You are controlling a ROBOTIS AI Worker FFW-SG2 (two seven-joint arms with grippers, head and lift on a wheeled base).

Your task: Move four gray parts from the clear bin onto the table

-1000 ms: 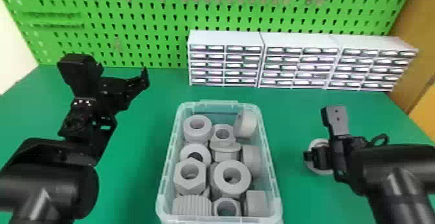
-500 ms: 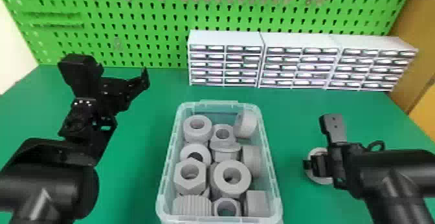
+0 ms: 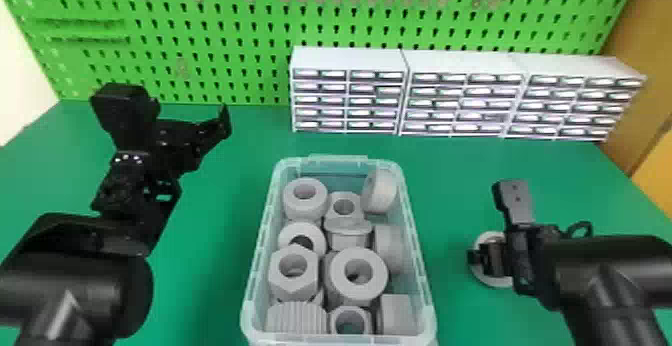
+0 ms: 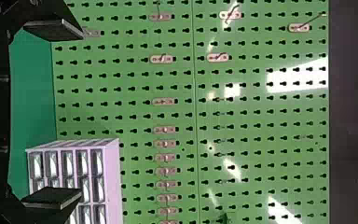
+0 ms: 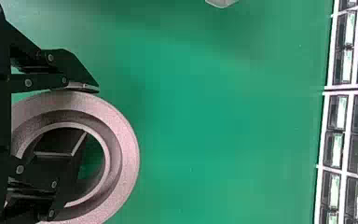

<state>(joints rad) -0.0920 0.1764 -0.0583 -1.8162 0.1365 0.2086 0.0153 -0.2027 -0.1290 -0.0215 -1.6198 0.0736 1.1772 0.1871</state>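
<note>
The black two-fingered right gripper [image 5: 83, 113] is grasping the wall of a round gray ring-shaped part [image 5: 127, 158], one finger bearing outside and one sitting within the bore, over the green table [image 3: 450, 195]; contact beneath is remaining unconfirmed. Left of that tool, the clear plastic bin [image 3: 419, 250] is holding more gray parts [image 3: 377, 272], and farther off the black left gripper [image 4: 81, 113] is hanging, fingers spread. Placement, apparently the first, is awaiting completion, the next move requiring level seating, release and withdrawal from the bore.
</note>
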